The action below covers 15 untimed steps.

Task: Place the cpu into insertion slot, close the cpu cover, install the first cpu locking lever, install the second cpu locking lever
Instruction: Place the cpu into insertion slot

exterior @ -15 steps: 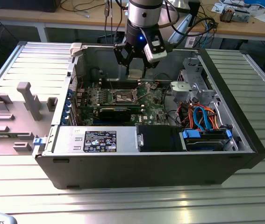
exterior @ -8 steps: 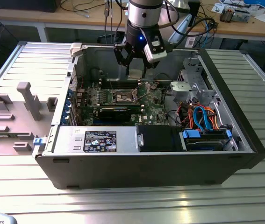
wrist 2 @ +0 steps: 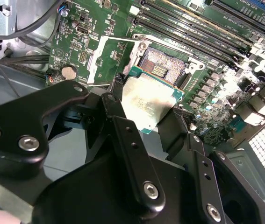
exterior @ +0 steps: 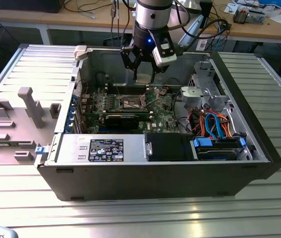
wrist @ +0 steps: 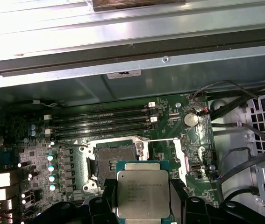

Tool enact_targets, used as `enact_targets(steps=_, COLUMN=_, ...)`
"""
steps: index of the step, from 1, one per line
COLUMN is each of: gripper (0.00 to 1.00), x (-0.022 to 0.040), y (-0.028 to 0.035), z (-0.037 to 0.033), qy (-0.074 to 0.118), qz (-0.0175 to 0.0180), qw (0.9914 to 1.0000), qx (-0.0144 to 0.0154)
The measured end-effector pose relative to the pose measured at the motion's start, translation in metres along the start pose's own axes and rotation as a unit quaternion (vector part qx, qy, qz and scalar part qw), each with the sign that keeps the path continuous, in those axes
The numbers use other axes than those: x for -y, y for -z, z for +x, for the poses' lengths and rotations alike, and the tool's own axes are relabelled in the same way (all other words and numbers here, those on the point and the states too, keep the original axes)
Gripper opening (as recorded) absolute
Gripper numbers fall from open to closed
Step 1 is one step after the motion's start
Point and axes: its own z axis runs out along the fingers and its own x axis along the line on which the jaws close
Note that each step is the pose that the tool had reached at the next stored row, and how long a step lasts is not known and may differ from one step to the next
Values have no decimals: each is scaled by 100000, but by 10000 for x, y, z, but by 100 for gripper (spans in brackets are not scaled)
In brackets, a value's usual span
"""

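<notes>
One step short of seating: holds the cpu (wrist: pixel 143 186) by two opposite edges, gripper (wrist: pixel 143 205) clamped tight on it, and hovers above and just beside the insertion slot (wrist: pixel 116 161), apparently clear of its rim. Risks bent contacts in the insertion slot if lowered off-centre or twisted. Carries the plated face upward and flat, nearly square with no marked long axis, edges roughly parallel to the rim.
</notes>
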Motion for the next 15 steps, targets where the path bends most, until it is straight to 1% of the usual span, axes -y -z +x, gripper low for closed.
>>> enact_targets(steps=15, gripper=54, x=1, y=-6, z=0, qy=-291, qz=-6, qw=100000, qx=27)
